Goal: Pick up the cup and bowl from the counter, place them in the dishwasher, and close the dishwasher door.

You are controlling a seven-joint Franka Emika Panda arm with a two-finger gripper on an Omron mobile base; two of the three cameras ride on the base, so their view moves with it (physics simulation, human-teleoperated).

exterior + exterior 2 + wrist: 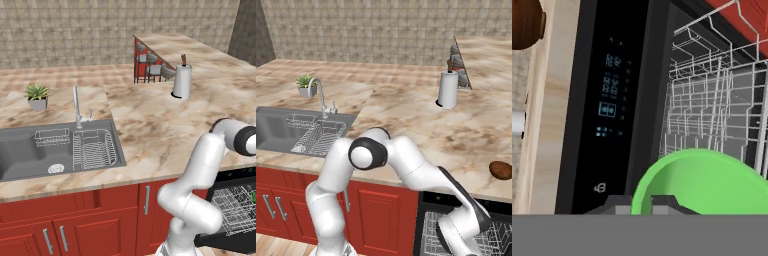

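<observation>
Green bowl (704, 182) pinched at its rim by the gripper (641, 204), over the dishwasher (428, 225) rack (712, 100). Brown cup (501, 170) remains on the counter (406, 115); door unclosed.

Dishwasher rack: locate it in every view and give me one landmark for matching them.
Left base view: dishwasher rack in the lower right corner, under the counter.
Right base view: bottom right, partly behind the arm.
Hand view: right half, beyond the green bowl.
Shared landmark: the counter edge.
</observation>
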